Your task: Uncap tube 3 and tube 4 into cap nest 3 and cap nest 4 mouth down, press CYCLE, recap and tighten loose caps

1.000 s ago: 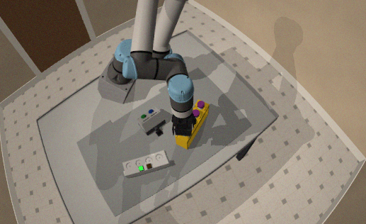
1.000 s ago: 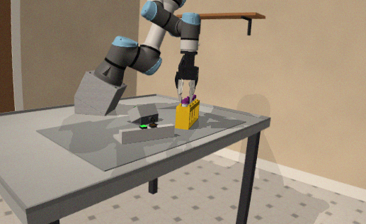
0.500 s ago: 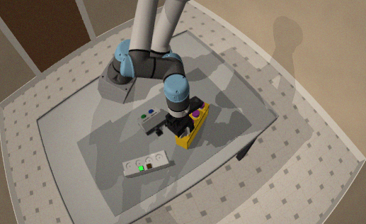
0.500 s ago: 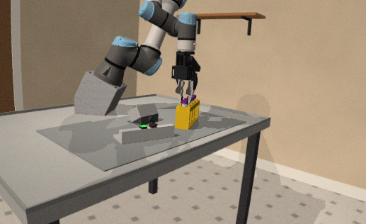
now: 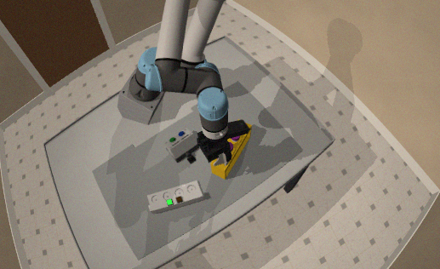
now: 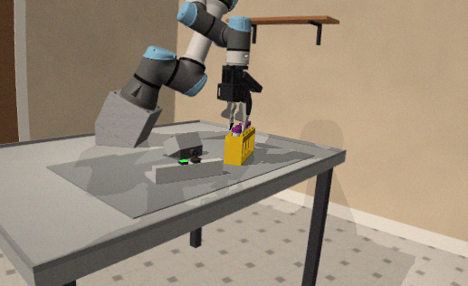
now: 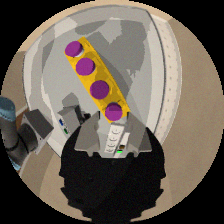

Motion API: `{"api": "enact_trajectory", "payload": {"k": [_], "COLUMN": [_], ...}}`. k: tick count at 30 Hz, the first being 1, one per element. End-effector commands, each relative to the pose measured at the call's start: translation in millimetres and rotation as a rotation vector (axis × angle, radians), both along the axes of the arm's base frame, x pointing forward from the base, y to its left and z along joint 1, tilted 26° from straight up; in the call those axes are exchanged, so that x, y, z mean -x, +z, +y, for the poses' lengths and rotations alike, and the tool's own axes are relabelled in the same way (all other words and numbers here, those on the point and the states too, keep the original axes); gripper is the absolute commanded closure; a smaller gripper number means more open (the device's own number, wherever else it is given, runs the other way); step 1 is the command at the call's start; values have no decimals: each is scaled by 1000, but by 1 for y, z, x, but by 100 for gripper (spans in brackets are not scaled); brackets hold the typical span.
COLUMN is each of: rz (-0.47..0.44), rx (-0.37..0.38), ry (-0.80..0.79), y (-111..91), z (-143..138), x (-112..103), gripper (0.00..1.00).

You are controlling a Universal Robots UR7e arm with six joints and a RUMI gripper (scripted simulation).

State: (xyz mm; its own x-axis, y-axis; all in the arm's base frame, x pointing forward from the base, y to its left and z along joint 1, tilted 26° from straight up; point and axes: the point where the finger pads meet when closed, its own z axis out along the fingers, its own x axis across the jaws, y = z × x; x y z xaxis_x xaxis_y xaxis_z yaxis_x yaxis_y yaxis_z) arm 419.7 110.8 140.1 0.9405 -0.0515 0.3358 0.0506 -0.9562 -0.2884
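Hovering with fingers parted, the gripper (image 5: pixel 225 159) (image 6: pixel 237 126) (image 7: pixel 113 111) is straddling the nearest purple cap (image 7: pixel 114 112) above the yellow station (image 5: pixel 220 171) (image 6: pixel 233 151) (image 7: pixel 120 103).

So the pale grey and blue six-joint arm (image 5: pixel 179 81) (image 6: pixel 175 72) is bent over at the elbow, wrist pointing straight down, and the black two-jaw tool (image 5: pixel 220 159) (image 6: pixel 237 127) (image 7: pixel 113 111) has its fingers parted, nothing gripped.
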Motion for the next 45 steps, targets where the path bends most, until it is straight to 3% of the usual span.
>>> {"api": "enact_trajectory", "payload": {"k": [1, 7, 11, 14, 17, 20, 23, 29, 30, 45], "rz": [0, 0, -96, -141, -144, -215, -251, -251, -251, -237], "rx": [0, 0, 112, 165, 168, 252, 294, 294, 294, 277], "ry": [-2, -2, 297, 436, 446, 668, 780, 780, 780, 735], "y": [0, 0, 1, 1, 1, 1, 1, 1, 1, 1], "z": [0, 0, 0, 0, 0, 0, 0, 0, 0, 0], "x": [0, 0, 0, 0, 0, 0, 0, 0, 0, 0], "gripper": [65, 65, 65, 65, 65, 65, 65, 65, 100, 100]}}
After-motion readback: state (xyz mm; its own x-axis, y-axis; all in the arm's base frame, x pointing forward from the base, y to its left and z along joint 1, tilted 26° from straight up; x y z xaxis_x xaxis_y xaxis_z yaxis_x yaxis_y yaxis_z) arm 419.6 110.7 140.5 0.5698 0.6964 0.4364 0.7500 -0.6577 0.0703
